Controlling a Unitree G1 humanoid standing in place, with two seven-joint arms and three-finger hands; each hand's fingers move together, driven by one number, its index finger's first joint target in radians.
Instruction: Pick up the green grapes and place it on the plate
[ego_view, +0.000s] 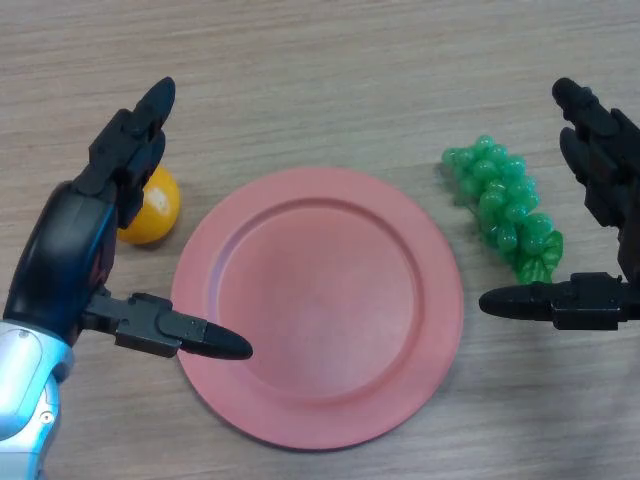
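A bunch of green grapes (506, 205) lies on the wooden table, just right of a round pink plate (318, 305) that holds nothing. My right hand (603, 180) is open at the right edge, its fingers beyond the grapes and its thumb in front of them, not touching. My left hand (85, 235) is open at the left, with its thumb tip over the plate's left rim.
An orange fruit (152, 208) lies on the table left of the plate, partly hidden behind my left hand. The wooden table (330, 80) stretches bare beyond the plate.
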